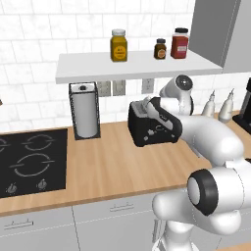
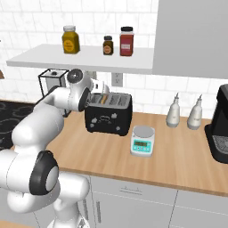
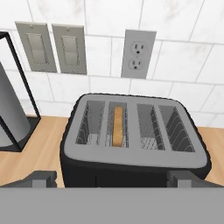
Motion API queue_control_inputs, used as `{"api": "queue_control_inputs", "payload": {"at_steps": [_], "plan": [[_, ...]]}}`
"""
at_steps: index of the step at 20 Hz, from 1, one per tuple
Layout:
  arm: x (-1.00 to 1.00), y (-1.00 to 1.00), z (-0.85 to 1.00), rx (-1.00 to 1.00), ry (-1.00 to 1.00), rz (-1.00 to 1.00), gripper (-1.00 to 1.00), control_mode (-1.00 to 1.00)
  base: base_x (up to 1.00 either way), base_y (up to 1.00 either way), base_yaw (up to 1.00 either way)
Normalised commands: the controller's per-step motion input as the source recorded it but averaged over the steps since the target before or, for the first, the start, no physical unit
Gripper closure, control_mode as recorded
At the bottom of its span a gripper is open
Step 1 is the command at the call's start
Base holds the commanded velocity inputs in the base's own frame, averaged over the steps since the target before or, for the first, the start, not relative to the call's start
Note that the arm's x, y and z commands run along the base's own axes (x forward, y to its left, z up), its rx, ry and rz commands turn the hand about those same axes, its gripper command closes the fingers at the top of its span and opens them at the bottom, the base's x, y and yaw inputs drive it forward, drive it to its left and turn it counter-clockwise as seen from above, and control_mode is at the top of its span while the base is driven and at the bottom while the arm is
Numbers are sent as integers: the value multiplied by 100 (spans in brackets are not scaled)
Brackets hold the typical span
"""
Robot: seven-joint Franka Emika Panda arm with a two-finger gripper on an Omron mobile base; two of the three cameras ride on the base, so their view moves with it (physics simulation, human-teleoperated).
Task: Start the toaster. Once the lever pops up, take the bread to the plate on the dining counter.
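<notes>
The black toaster stands on the wood counter against the tiled wall. A tan slice of bread stands sunk in its second slot from the left; the other slots hold nothing. My gripper hovers just above the toaster's front top edge, open, with one fingertip at each side of the body and nothing between them. The plate and the dining counter are out of view.
A paper towel holder stands left of the toaster, and a black cooktop lies further left. To the right are a small scale, two bottles and a coffee machine. A shelf with jars hangs overhead.
</notes>
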Motion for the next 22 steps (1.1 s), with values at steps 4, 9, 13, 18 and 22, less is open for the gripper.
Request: {"api": "queue_control_inputs", "payload": {"at_steps": [4,9,13,18,22], "plan": [[0,0,0,0,0,0,-100,-100,0,0,0],[0,0,0,0,0,0,-100,-100,0,0,0],[0,0,0,0,0,0,-100,-100,0,0,0],[0,0,0,0,0,0,-100,-100,0,0,0],[0,0,0,0,0,0,-100,-100,0,0,0]]}}
